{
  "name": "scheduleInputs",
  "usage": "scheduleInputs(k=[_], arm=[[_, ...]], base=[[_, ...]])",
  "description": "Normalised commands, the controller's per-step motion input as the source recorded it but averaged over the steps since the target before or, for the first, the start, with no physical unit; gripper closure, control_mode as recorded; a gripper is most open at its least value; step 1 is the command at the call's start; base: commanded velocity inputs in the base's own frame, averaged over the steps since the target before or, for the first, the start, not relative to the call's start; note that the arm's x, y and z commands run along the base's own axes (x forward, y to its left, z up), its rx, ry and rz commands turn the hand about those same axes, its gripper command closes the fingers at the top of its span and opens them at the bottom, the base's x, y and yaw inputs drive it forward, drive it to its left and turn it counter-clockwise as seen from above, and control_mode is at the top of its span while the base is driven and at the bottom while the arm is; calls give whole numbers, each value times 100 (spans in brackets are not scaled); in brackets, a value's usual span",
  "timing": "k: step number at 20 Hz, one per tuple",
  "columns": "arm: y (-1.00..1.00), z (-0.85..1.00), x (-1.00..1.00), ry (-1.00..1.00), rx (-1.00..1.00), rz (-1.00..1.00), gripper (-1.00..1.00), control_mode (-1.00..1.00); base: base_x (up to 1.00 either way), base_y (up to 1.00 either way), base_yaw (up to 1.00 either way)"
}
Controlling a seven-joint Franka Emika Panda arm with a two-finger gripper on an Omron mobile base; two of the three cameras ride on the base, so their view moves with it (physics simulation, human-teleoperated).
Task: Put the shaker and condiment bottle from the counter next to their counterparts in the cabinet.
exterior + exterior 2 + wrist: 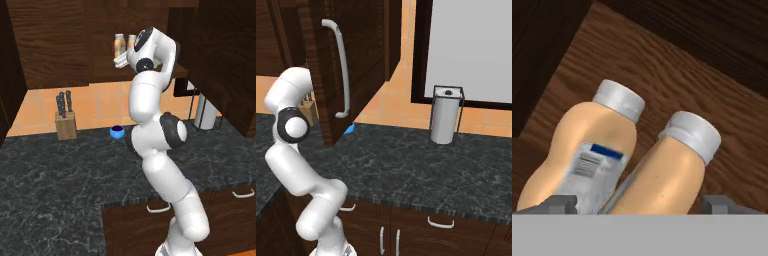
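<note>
Reaching high into the cabinet (55,45), arm folded upward from the base, with the gripper (641,202) pointing roughly level. Two orange-tan bottles side by side in the hand view: the condiment bottle (672,170) between the two dark finger tips, its grey-white cap pointing away, and the twin bottle (587,150) with the white label just beside it, apparently touching along the flank. Jaws set either side of the condiment bottle, one tip at each side near the bottom; open around it, with a gap between bottle and finger tips. Standing close to the twin for a plain reason: the task wants it next to its counterpart, so bringing it in flank to flank leaves no doubt about the pairing. Both bottles visible from the left base view too, up on the shelf behind the wrist. Down on the table (50,170), near the back edge: a knife block (65,125), a small blue bowl (118,132), and a paper towel holder (446,115) toward the far right. Shaker not identifiable anywhere here. Probable stage: bottle already set down and released, then backing away without nudging the twin over.
</note>
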Motion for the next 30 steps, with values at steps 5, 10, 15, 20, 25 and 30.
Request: scheduleInputs(k=[5,10,15,20,25,30], arm=[[65,56,-26,28,0,-15,-100,-100],[51,78,-31,25,4,-12,-100,-100],[35,97,-34,27,8,-10,-100,-100],[45,91,-60,26,6,-6,-100,-100],[63,64,-91,27,6,0,-100,-100],[41,81,-100,26,15,0,-100,-100]], base=[[0,0,0],[0,0,0],[0,0,0],[0,0,0],[0,0,0],[0,0,0]])
